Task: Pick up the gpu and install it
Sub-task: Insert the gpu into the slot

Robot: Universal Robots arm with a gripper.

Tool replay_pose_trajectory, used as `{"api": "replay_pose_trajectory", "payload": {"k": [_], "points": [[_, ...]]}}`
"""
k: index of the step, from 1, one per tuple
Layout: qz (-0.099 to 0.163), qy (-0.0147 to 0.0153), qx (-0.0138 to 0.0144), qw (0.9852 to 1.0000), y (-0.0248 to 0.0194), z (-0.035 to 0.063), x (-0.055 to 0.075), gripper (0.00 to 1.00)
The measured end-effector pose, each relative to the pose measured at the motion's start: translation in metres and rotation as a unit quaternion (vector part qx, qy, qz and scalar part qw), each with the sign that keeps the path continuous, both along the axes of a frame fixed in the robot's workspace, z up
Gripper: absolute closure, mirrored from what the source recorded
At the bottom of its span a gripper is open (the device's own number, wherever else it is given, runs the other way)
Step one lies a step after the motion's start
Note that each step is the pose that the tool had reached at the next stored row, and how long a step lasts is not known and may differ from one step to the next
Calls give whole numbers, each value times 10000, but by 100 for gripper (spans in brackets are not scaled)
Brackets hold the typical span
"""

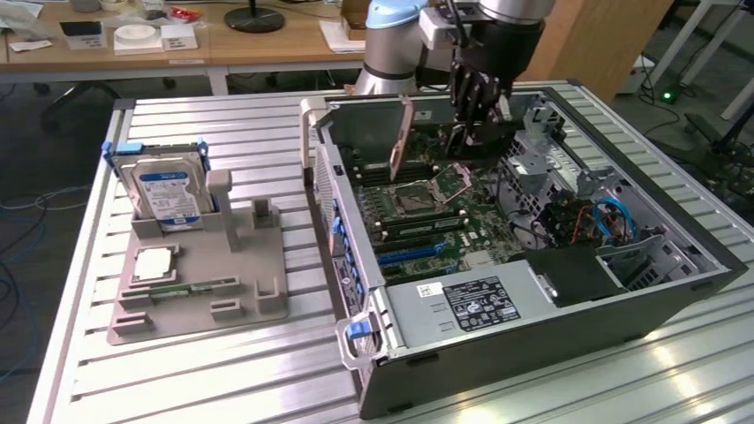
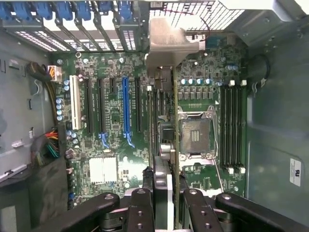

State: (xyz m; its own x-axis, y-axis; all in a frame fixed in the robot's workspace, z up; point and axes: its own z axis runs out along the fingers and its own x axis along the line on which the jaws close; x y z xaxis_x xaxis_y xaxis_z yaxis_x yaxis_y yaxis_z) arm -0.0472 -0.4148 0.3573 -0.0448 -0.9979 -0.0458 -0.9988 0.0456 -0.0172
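Note:
The gpu [image 2: 163, 145] is a thin card seen edge-on between my fingers [image 2: 143, 198], its metal bracket [image 2: 166, 43] pointing toward the case's rear slot clips. My gripper [image 2: 164, 180] holds the card's near end. In the exterior view the gripper [image 1: 471, 132] hangs inside the open computer case [image 1: 507, 353], holding the gpu [image 1: 405, 132] upright above the motherboard [image 1: 412, 212]. The card hovers between the expansion slots [image 2: 126, 106] and the CPU socket [image 2: 195, 133]. Whether it touches a slot I cannot tell.
On the exterior view's left a grey holder [image 1: 200, 265] carries a silver hard drive [image 1: 169, 190], a chip [image 1: 154, 263] and a small green memory stick [image 1: 189, 289]. A power supply [image 1: 465, 300] and cables [image 1: 589, 221] crowd the case. Desks stand behind the table.

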Motion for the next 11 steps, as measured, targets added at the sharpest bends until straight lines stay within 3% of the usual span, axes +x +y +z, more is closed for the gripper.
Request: {"api": "replay_pose_trajectory", "payload": {"k": [5,9,11], "points": [[12,-85,4,10000,-17,-41,-22,72],[11,-99,6,9999,-83,-60,-33,72],[12,-106,7,9999,-93,-68,-82,72]]}}
